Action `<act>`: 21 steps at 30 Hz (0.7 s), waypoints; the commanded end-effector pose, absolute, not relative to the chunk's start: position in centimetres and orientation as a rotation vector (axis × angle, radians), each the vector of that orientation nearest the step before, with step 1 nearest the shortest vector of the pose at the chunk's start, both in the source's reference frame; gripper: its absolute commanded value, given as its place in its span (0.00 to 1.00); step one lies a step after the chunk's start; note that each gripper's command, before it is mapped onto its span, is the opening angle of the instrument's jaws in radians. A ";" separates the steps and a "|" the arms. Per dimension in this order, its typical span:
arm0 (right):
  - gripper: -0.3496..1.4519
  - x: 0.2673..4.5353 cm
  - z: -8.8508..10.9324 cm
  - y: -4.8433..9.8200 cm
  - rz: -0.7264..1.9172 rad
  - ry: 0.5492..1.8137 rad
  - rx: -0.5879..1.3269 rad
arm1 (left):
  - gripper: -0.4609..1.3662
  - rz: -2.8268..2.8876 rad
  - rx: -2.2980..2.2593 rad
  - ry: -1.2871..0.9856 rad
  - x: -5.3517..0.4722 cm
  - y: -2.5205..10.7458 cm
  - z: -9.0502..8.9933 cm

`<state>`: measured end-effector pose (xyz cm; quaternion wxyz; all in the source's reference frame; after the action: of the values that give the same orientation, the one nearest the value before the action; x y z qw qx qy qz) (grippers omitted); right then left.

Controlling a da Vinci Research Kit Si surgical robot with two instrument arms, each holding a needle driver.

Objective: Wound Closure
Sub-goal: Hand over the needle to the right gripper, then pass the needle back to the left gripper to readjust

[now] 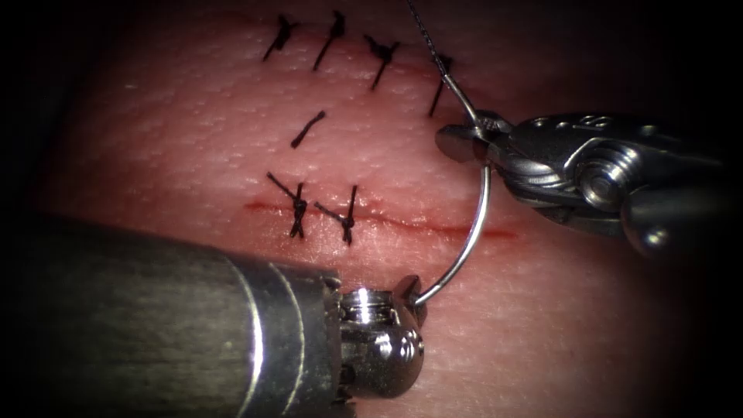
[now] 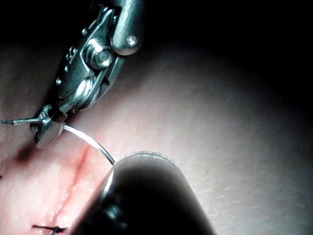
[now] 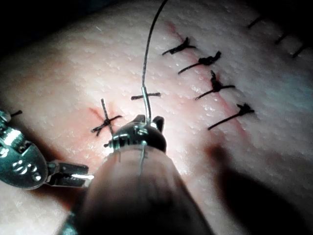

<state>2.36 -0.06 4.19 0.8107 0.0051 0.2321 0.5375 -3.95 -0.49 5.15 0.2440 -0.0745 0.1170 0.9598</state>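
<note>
The needle (image 1: 478, 224), thin, stiff and likely slippery, is held clear above the cut (image 1: 433, 226), clamped near its thread end by the right tool (image 1: 468, 141) at 2 o'clock and near its tip by the left tool (image 1: 410, 294) at 6 o'clock; best gripped mid-curve, not at the fragile tip.

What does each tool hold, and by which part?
The right tool grips the needle near its thread end; the left tool grips it at the tip end. It arcs above the tissue.
</note>
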 end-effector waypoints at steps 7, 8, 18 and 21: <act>0.00 2.33 4.2 0.0 1.146 0.502 0.030 | 0.06 2.614 -0.235 0.334 -3.91 -0.5 5.1; 0.00 2.33 4.1 0.0 1.147 0.502 0.031 | 0.28 2.596 -0.235 0.331 -3.90 -0.5 5.2; 0.00 2.22 4.1 0.1 1.167 0.583 -0.009 | 0.88 2.401 -0.397 0.256 -3.79 -0.4 5.1; 0.00 2.18 4.1 0.1 1.162 0.631 0.000 | 0.87 2.351 -0.490 0.115 -3.71 -0.3 5.0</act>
<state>2.17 0.12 4.12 0.7891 -0.0001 0.2929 0.5399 -3.73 -0.31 5.00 0.3574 -0.1826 0.0541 0.9143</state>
